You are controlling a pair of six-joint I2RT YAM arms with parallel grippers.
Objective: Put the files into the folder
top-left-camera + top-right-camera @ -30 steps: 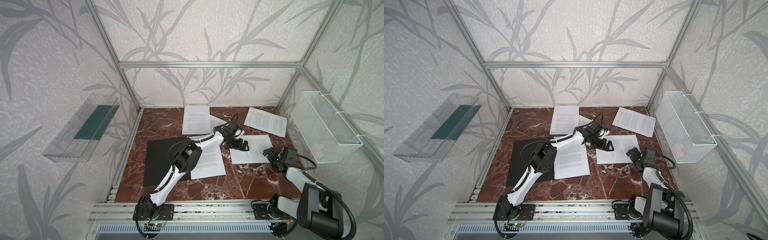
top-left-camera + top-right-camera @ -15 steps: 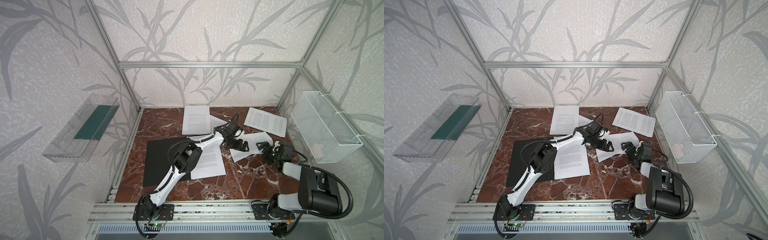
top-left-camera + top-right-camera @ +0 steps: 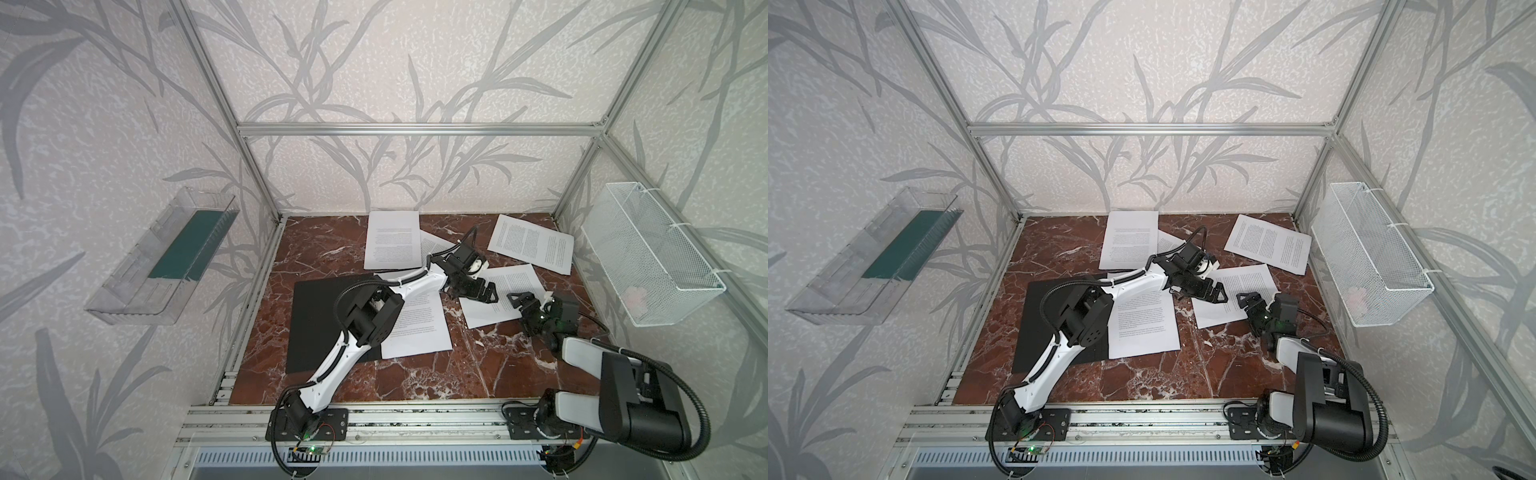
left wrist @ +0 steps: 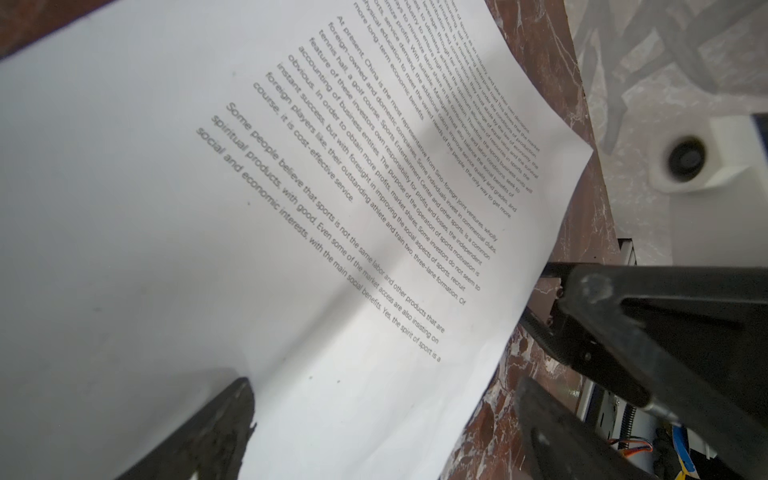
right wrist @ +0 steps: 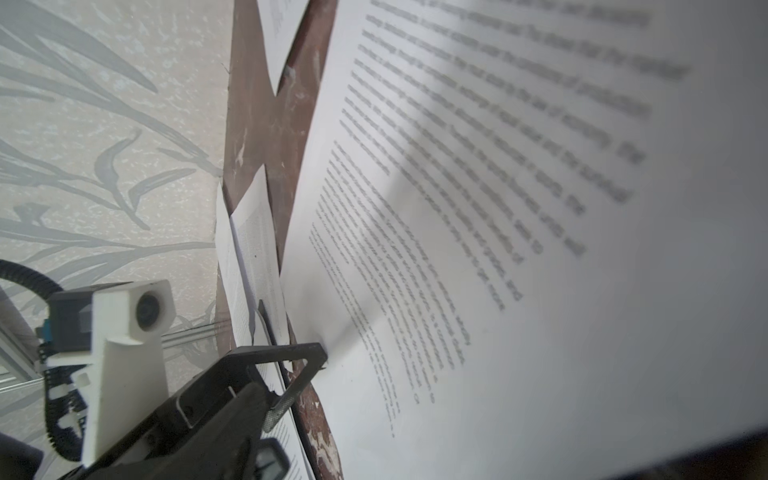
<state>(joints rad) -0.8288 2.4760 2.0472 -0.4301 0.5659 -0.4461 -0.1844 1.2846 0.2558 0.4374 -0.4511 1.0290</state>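
Note:
The folder [image 3: 316, 320] lies open with its black inside up at the left of the marble floor, and one of the files [image 3: 415, 332] rests partly on it. Other files lie at the back [image 3: 390, 239], the back right [image 3: 530, 245] and the middle right [image 3: 498, 293]. My left gripper [image 3: 484, 291] is open, its fingertips pressed down on the left edge of the middle-right sheet [image 4: 291, 208]. My right gripper [image 3: 524, 307] is open at that sheet's near right edge. The sheet [image 5: 540, 249] rises close in front of the right wrist camera and hides one of that gripper's fingers.
A clear plastic tray [image 3: 162, 257] hangs on the left wall and a white wire basket [image 3: 648, 253] on the right wall. The aluminium rail [image 3: 415, 415] with both arm bases runs along the front edge. Bare marble [image 3: 436, 378] lies in front of the sheets.
My right gripper has moved left from beside the middle-right sheet onto its near right edge, which has lifted, and its jaws have narrowed a little. The left arm has stayed put.

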